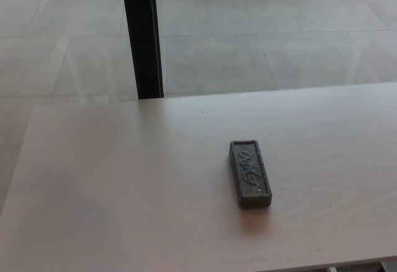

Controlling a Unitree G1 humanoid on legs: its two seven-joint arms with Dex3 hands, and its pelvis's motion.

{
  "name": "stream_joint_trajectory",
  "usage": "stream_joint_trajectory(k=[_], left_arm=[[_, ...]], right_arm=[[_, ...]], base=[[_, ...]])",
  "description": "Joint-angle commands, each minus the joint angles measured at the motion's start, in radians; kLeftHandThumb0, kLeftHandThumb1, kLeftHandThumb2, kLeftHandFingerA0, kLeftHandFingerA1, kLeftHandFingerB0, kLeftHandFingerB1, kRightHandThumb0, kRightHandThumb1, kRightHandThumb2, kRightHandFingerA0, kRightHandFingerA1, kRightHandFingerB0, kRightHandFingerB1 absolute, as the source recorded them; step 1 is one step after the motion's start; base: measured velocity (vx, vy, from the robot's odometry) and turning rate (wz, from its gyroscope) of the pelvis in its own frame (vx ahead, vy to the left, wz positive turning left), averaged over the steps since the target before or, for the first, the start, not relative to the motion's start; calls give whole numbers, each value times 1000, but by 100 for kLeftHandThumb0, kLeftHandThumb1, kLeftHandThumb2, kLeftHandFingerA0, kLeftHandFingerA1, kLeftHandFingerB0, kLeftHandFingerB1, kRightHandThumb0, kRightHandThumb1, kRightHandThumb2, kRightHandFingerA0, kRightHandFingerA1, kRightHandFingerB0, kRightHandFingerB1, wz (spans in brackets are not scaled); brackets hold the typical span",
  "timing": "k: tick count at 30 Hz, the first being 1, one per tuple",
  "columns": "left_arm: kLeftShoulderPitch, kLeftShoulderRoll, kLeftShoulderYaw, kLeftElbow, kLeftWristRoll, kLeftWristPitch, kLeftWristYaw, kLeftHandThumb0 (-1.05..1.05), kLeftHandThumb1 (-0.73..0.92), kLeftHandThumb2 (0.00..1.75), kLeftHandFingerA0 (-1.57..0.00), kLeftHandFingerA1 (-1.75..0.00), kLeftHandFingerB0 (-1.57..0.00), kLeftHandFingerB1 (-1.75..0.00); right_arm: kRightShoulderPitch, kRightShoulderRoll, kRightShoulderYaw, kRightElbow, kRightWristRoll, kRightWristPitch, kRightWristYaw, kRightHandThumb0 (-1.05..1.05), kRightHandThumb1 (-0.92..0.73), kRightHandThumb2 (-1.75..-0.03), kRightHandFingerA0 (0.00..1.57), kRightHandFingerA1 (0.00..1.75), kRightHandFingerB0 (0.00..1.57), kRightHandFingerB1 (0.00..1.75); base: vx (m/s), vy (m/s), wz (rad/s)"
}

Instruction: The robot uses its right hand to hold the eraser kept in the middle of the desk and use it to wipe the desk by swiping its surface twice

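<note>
The eraser (pixel 250 173) lies flat near the middle of the pale worktop (pixel 124 191), a dark oblong block with its long axis running roughly away from the robot and its near end turned slightly to the robot's right. Neither robot hand shows in the head view, so whether either is wide, narrow or holding anything cannot be told. The step in hand appears to be the reach and grasp by the right robot hand. A good grasp would likely come from above, closing across the block's narrow width near its middle, so it stays flat when pressed. Clear worktop lies on all sides of the eraser, most of it to its left, giving room for two swipes.
</note>
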Motion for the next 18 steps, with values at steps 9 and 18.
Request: stream_joint_trajectory(k=[9,18], left_arm=[[-15,26,26,30,-61,-22,12,-46,66,60,-76,-63,-57,-53],[-23,20,36,30,-84,-16,8,-47,67,60,-75,-63,-55,-53]], right_arm=[[-375,-231,-154,-164,156,34,-116,-38,-74,-62,77,63,46,41],[-756,-186,70,-463,82,150,-148,-26,-69,-87,98,164,87,92]], base=[[0,0,0],[0,0,0]])
